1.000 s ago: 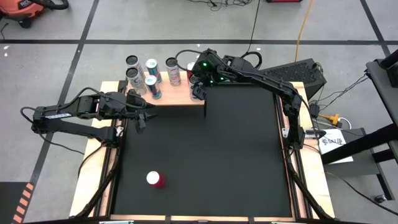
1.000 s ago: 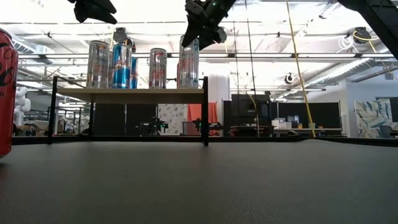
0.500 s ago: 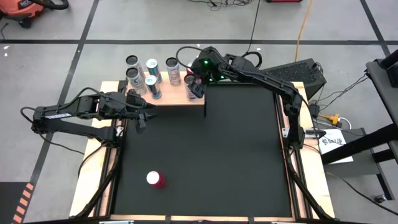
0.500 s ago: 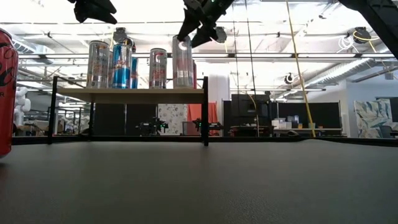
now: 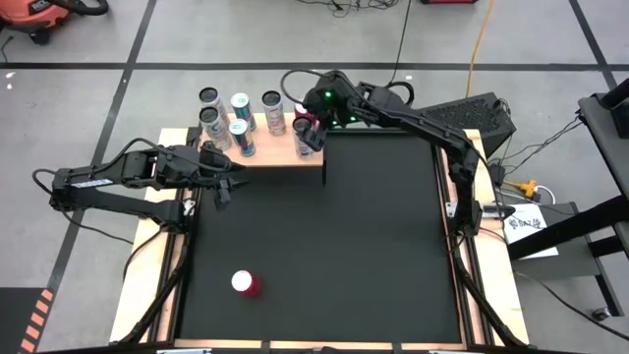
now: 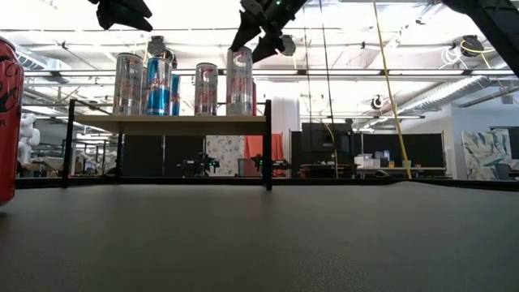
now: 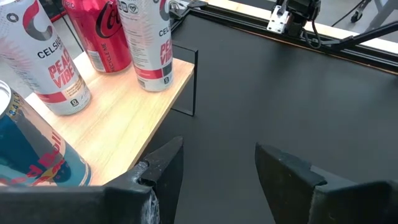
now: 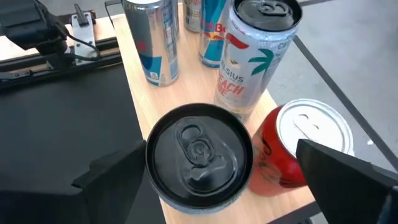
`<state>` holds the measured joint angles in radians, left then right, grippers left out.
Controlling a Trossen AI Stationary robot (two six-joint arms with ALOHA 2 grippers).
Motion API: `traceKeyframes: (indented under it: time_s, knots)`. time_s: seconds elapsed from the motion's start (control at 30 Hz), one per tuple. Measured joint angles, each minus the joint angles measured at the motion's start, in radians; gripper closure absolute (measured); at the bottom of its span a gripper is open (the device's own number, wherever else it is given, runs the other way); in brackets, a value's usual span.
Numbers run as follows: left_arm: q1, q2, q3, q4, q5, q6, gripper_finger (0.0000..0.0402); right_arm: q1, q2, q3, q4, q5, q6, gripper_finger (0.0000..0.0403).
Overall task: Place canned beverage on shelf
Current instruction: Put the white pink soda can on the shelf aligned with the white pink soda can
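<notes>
A silver can with a black top [image 8: 199, 155] stands upright on the right end of the pale wood shelf [image 5: 280, 154], on its base [image 6: 239, 81]. My right gripper [image 8: 230, 186] hovers open over it. Its fingers flank the can's top without touching [image 6: 258, 45]. Several other cans [image 5: 236, 123] stand on the shelf, among them a red one [image 8: 298, 149] right beside the silver can. My left gripper [image 7: 217, 174] hangs open near the shelf's left front [image 5: 222, 185], holding nothing.
A lone red can [image 5: 244, 284] stands on the black table near its front left, looming at the left edge of the low view [image 6: 6, 122]. The shelf's thin black legs [image 6: 268, 150] stand at the table's far edge. The mat's middle and right are bare.
My right gripper has opened wide and let go of the silver can, tipping up slightly. The can now stands upright on the shelf's right end. My left arm has kept still.
</notes>
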<state>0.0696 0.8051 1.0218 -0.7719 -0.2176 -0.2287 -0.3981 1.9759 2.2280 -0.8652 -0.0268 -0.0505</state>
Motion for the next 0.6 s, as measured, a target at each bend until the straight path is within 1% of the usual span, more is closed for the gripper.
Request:
traceKeyframes:
  time_s: [0.27,0.4,0.53,0.6]
  knots:
    - [0.000,0.000,0.000,0.000,0.000,0.000,0.0201,0.000,-0.057,0.000,-0.073,0.002,-0.017,0.0007]
    - [0.000,0.000,0.000,0.000,0.000,0.000,0.0201,0.000,-0.070,0.000,-0.136,0.001,-0.020,0.0007]
    - [0.000,0.000,0.000,0.000,0.000,0.000,0.0201,0.000,-0.070,0.000,-0.227,0.001,-0.061,0.0007]
    - [0.000,0.000,0.000,0.000,0.000,0.000,0.0201,0.000,-0.070,-0.001,-0.238,0.001,-0.067,0.0007]
